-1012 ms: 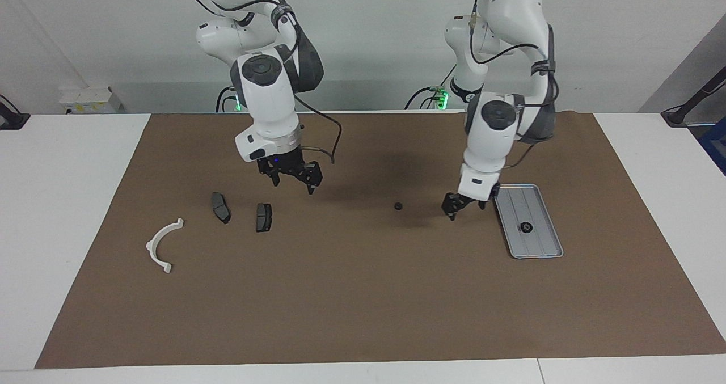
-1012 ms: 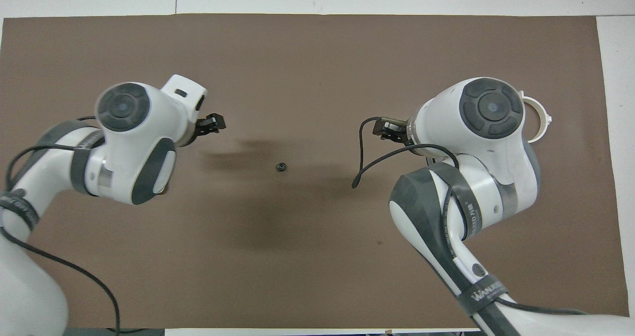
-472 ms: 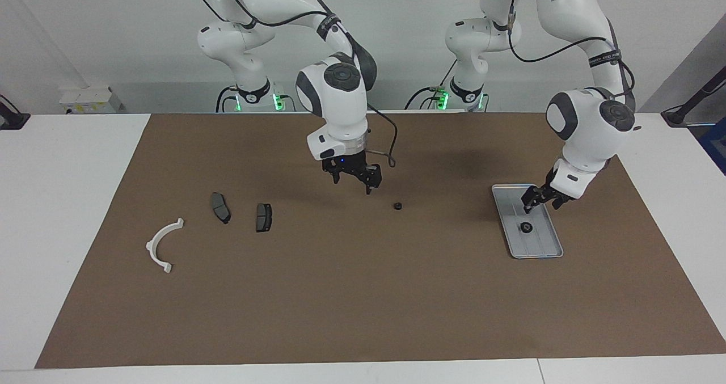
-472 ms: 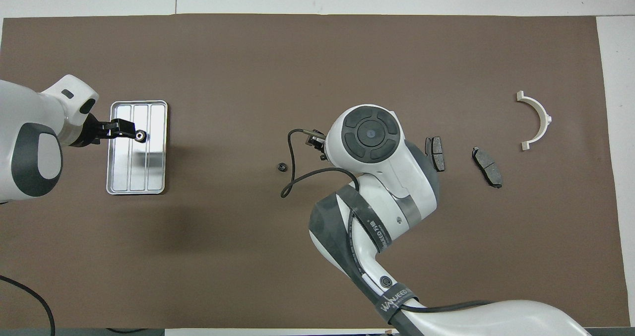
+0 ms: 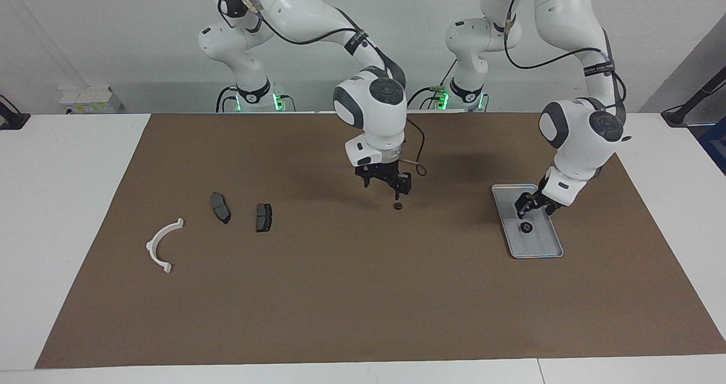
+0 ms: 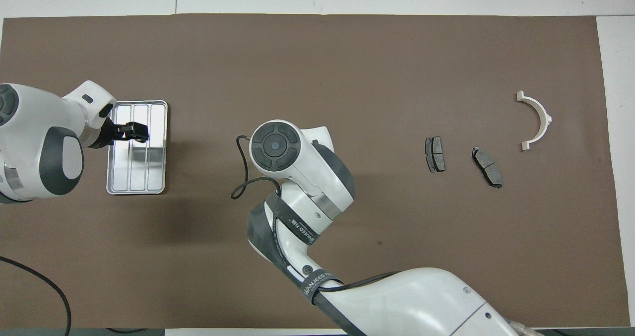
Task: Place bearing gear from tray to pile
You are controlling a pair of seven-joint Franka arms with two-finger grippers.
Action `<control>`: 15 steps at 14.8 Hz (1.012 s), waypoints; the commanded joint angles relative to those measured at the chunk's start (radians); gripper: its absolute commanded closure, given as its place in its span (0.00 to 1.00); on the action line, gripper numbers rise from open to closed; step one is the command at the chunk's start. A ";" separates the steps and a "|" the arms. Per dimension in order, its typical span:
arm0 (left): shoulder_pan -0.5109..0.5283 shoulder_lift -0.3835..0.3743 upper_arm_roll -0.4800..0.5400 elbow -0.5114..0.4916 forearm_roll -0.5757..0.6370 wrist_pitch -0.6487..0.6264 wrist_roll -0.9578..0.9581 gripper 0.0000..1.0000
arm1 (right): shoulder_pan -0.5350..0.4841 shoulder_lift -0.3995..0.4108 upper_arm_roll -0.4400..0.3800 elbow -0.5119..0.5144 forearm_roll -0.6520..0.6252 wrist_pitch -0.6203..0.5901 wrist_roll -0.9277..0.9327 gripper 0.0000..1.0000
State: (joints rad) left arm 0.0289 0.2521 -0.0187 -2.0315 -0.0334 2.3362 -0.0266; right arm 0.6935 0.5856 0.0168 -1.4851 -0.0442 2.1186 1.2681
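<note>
Brown-matted worktop (image 5: 363,293) is carrying a flat silver-grey ribbed metal tray (image 5: 540,249) at the left arm's end, with one small black round bearing gear (image 5: 526,228) lying in it. White semicircular plastic bracket (image 5: 163,245) and two dark grey brake pads (image 5: 220,207) are lying toward the right arm's end. Left claw (image 5: 532,207) is hanging over the tray, fingers apart and gripping nothing, while right claw (image 5: 387,185) is hovering over a second small black gear (image 5: 398,206) mid-worktop, fingers apart.
</note>
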 commanded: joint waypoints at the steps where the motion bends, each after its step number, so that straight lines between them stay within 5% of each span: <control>1: -0.012 0.022 0.003 -0.015 -0.017 0.064 0.016 0.12 | 0.009 0.095 0.000 0.141 -0.017 -0.046 0.019 0.00; 10: -0.029 0.032 0.003 -0.055 -0.017 0.127 0.013 0.13 | 0.027 0.135 0.002 0.137 -0.019 -0.035 0.016 0.06; 15: -0.021 0.032 0.005 -0.053 -0.017 0.123 0.019 0.27 | 0.032 0.131 0.003 0.106 -0.014 -0.022 0.016 0.15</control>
State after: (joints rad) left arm 0.0116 0.2917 -0.0234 -2.0681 -0.0334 2.4393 -0.0266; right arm 0.7237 0.7091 0.0165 -1.3764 -0.0491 2.0985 1.2688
